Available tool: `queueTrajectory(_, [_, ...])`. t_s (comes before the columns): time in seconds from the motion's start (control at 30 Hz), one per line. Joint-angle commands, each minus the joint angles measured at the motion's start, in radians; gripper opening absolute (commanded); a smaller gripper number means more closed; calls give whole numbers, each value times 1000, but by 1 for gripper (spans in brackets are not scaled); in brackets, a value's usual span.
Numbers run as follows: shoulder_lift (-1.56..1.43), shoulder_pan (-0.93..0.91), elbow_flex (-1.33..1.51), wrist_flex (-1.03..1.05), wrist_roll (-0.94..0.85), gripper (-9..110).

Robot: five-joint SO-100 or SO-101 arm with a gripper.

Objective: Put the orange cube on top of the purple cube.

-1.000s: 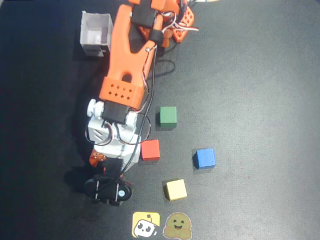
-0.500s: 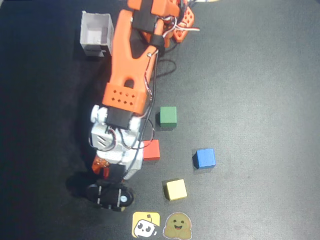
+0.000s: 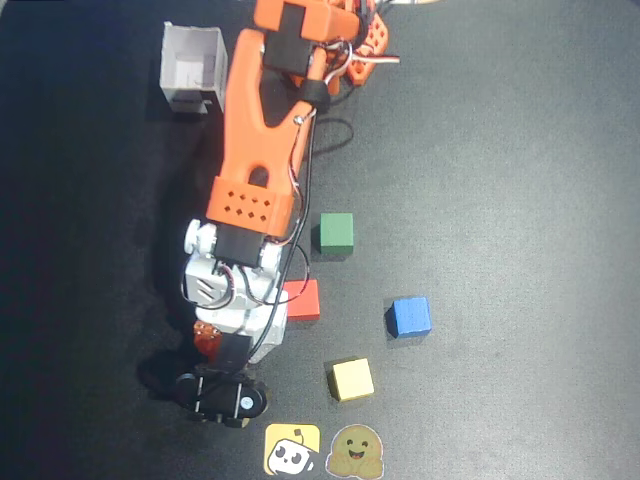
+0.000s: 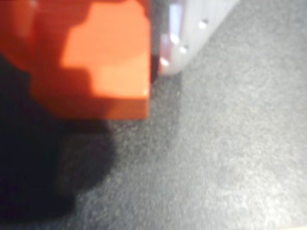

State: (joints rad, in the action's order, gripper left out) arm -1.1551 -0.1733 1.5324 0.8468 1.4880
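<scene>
In the wrist view the orange cube [image 4: 112,57] fills the upper left, with a white finger [image 4: 184,28] on its right. A darker orange part lies against its left side. My gripper [image 4: 91,72] is shut on this cube, which hangs just above the dark mat and casts a shadow below and to the left. In the overhead view the gripper [image 3: 212,345] sits at the lower left under the arm, with only a bit of its own orange jaw [image 3: 207,336] showing. The purple cube is hidden in both views.
A red cube [image 3: 303,300] lies partly under the arm's right side. Green [image 3: 337,232], blue [image 3: 410,316] and yellow [image 3: 352,379] cubes lie to the right. A white open box [image 3: 192,68] stands at the top left. Two stickers [image 3: 292,449] [image 3: 357,451] lie at the bottom edge.
In the overhead view the arm has stretched further toward the bottom edge. The gripper and the orange piece in it moved down and slightly right, covering more of the red cube.
</scene>
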Motion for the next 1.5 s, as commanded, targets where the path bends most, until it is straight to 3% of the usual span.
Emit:
queueTrajectory(0.0, [-8,3,-34,-14,5,12])
queueTrajectory(0.13, [-8,0,-29,-15,5,6])
queueTrajectory(0.4, [-60,2,-23,12,5,7])
queueTrajectory(0.8, [-284,14,-3,213,-15,7])
queueTrajectory(1.1, [-434,-21,149,276,-155,7])
queueTrajectory(1.47, [-592,-54,337,291,-175,7])
